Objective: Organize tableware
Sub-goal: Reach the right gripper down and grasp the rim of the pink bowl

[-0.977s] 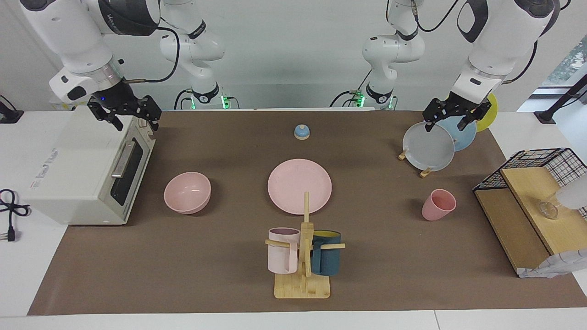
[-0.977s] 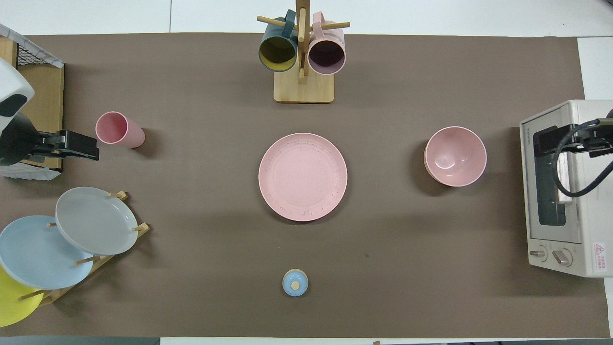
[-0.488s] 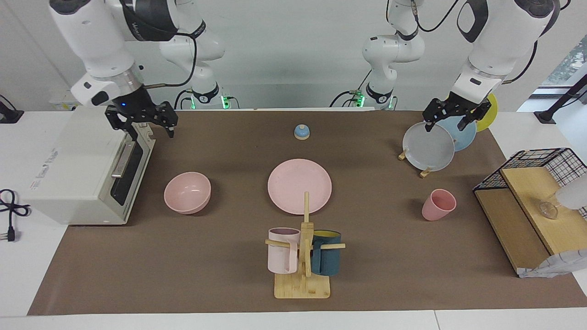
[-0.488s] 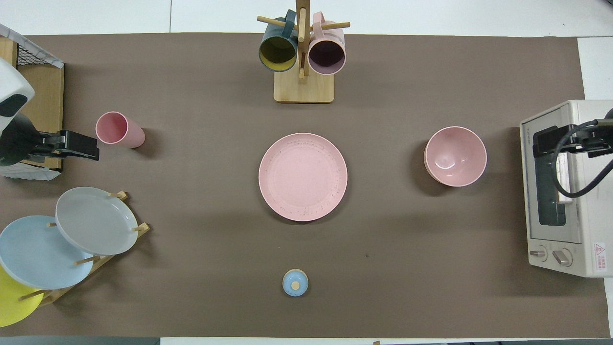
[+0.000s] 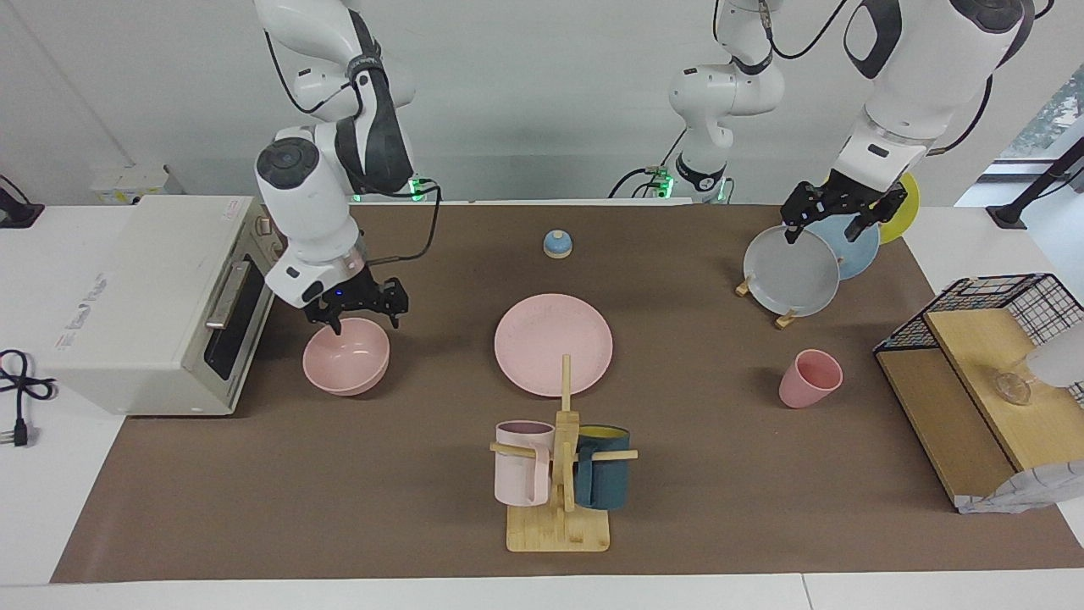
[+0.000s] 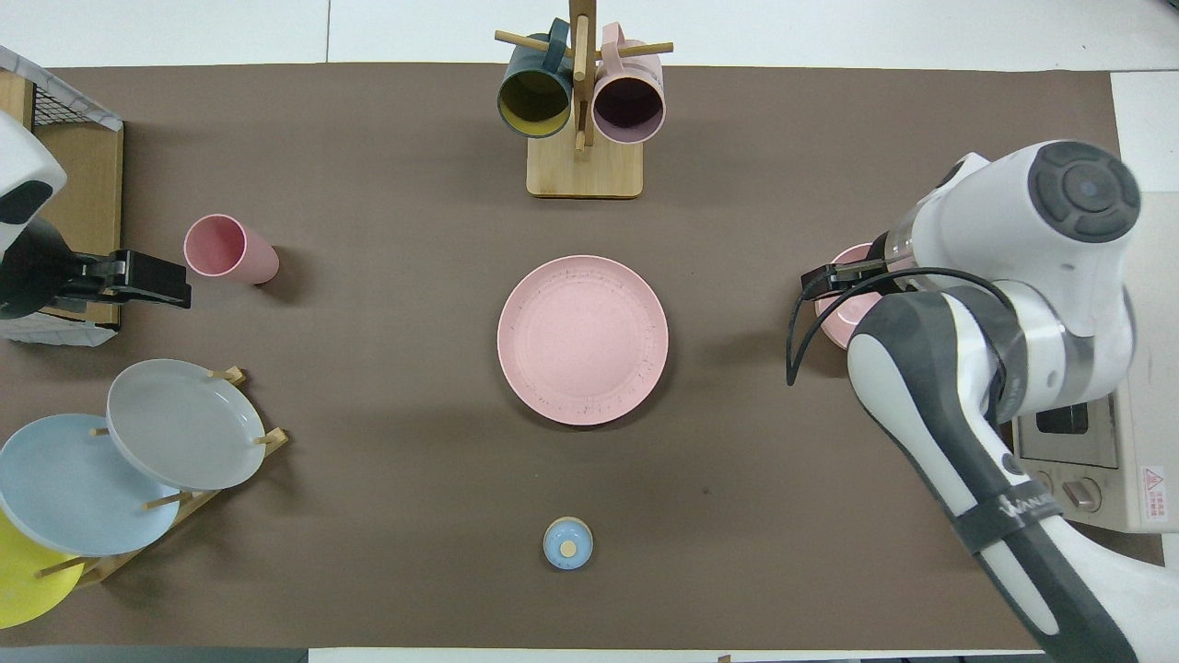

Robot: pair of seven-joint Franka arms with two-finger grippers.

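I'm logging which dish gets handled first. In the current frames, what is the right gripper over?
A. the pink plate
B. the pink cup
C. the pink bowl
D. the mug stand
C. The right gripper hangs open just over the rim of the pink bowl, on the side nearer the pink plate, beside the toaster oven; the left gripper waits high up beside the pink cup.

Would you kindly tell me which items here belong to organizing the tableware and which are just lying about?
Job: pink plate, pink bowl, pink cup.

Lying about: mug rack, plate rack, toaster oven, bell, wire shelf.
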